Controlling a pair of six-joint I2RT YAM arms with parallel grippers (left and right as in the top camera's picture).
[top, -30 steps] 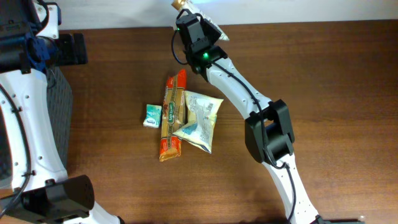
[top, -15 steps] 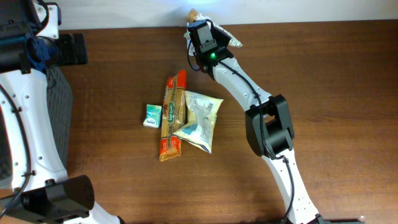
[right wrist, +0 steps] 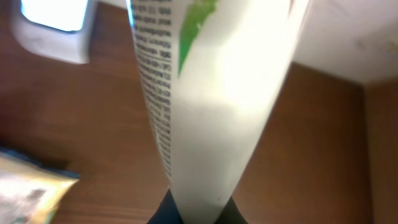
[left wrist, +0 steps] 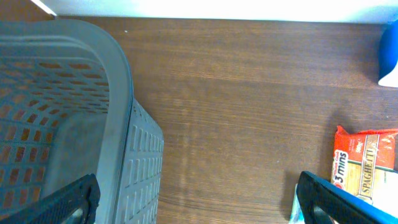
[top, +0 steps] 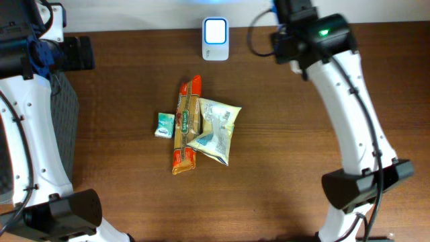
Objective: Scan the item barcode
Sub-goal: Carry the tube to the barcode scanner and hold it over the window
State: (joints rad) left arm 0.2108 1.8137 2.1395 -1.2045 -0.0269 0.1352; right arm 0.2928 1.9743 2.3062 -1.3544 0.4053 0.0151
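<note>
My right gripper (right wrist: 198, 214) is shut on the item (right wrist: 211, 93), a white pack with fine black print and a green mark that fills the right wrist view. The barcode scanner (top: 215, 39), a white box with a lit face, stands at the table's far edge. It also shows in the upper left corner as the scanner (right wrist: 53, 25). The right arm's wrist (top: 316, 33) hangs to the right of the scanner; the item is hidden beneath it in the overhead view. My left gripper (left wrist: 199, 211) is open over bare wood beside the basket.
In the middle of the table lie an orange spaghetti pack (top: 186, 124), a pale yellow bag (top: 216, 130) and a small green-white packet (top: 164, 124). A grey mesh basket (left wrist: 118, 112) stands at the left edge.
The right arm has swung from over the scanner to the right, carrying the item, so the scanner now shows uncovered. The left arm has not moved.
</note>
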